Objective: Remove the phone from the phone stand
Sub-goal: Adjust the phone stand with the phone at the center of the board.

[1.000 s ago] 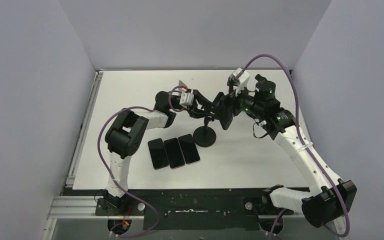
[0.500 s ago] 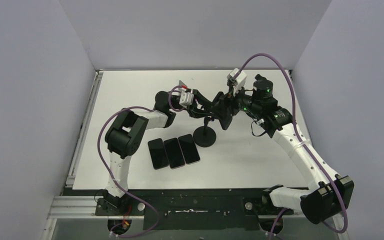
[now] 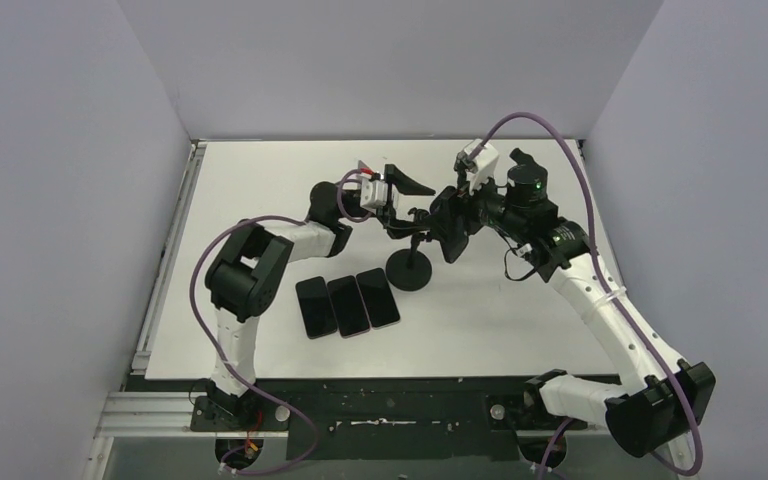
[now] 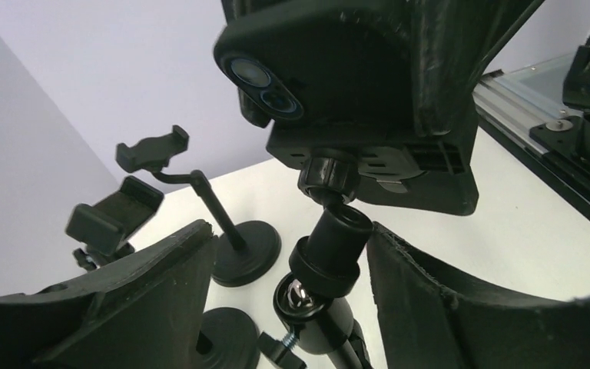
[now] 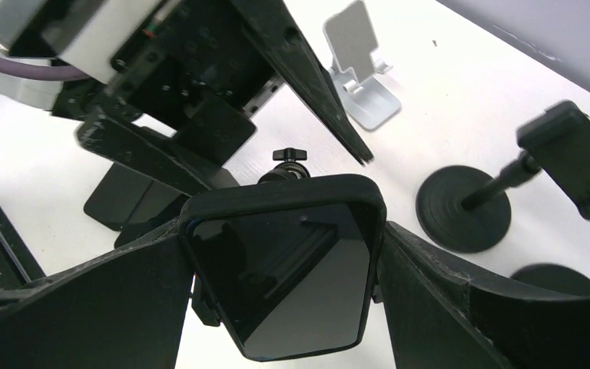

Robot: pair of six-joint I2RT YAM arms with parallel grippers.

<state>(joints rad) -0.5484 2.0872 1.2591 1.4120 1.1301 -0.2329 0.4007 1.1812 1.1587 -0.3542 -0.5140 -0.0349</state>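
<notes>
The phone [image 5: 284,269], in a black case, sits in the clamp of the black phone stand [image 3: 410,272]. In the left wrist view the phone's back and camera lenses [image 4: 265,81] show above the clamp. My right gripper [image 5: 284,227] is shut on the phone, one finger on each long side; it also shows in the top view [image 3: 450,228]. My left gripper [image 4: 290,231] is open around the stand's ball-joint neck [image 4: 330,254]. Its right finger lies close to the neck and its left finger stands well apart. It also shows in the top view [image 3: 407,205].
Three black phones [image 3: 347,303] lie flat side by side near the stand's base. A white folding stand [image 5: 361,69] and other black clamp stands [image 4: 200,192] [image 5: 507,192] stand on the table behind. Grey walls close in the table on three sides.
My left gripper has opened; one finger now sticks out toward the back wall. My right gripper has closed on the phone and has shifted only slightly.
</notes>
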